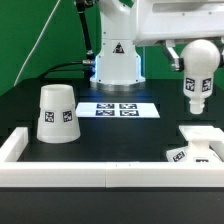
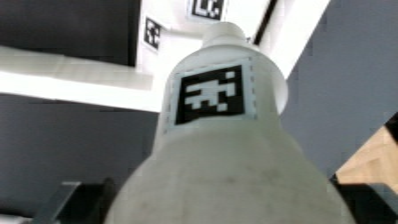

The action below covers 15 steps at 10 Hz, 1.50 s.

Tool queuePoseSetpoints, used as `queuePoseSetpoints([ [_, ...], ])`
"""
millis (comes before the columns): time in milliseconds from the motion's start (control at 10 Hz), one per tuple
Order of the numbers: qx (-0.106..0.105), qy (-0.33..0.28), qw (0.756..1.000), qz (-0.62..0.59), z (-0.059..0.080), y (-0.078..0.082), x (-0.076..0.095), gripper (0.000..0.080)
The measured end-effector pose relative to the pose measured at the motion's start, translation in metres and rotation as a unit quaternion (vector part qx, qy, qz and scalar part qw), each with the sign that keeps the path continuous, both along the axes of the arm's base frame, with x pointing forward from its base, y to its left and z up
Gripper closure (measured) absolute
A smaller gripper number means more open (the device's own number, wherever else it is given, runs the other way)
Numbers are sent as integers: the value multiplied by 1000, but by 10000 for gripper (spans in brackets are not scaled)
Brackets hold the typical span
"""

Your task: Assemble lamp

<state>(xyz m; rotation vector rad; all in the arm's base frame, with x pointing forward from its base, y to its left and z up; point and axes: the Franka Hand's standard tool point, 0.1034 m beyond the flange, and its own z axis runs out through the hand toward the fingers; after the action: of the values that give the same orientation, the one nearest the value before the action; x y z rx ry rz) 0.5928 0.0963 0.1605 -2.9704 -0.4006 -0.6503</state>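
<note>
My gripper (image 1: 199,52) is shut on the ball head of the white bulb (image 1: 197,82) and holds it upright, narrow end down, a little above the flat blocky base (image 1: 203,146) at the exterior view's right. In the wrist view the bulb (image 2: 214,140) with its square tag fills the picture, and my dark fingers (image 2: 79,203) flank its wide end, so the gripper (image 2: 217,212) itself is mostly hidden. The cone shade (image 1: 57,113) stands on the table at the exterior view's left, wide end down, apart from the arm.
The marker board (image 1: 120,109) lies flat in the middle, in front of the arm's white pedestal (image 1: 117,60). The long white rail border (image 1: 100,172) runs along the front and turns up at the left corner. A white band (image 2: 71,78) shows beneath the bulb in the wrist view.
</note>
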Motion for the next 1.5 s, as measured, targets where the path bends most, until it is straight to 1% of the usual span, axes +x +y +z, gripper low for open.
queuePoseSetpoints([
  [100,2,0,1000,0,1,0,6,222],
  [400,-1,1,1000,4,-3,-1,4,222],
  [500,-9,0,1000,17,-10,-7,7,222],
  [600,-10,-1,1000,18,-13,-11,16,222],
  [700,-8,-4,1000,16,-13,-12,23,222],
  [800,-8,-4,1000,15,-14,-13,27,222],
  [1500,-8,1,1000,16,-30,-10,22,222],
])
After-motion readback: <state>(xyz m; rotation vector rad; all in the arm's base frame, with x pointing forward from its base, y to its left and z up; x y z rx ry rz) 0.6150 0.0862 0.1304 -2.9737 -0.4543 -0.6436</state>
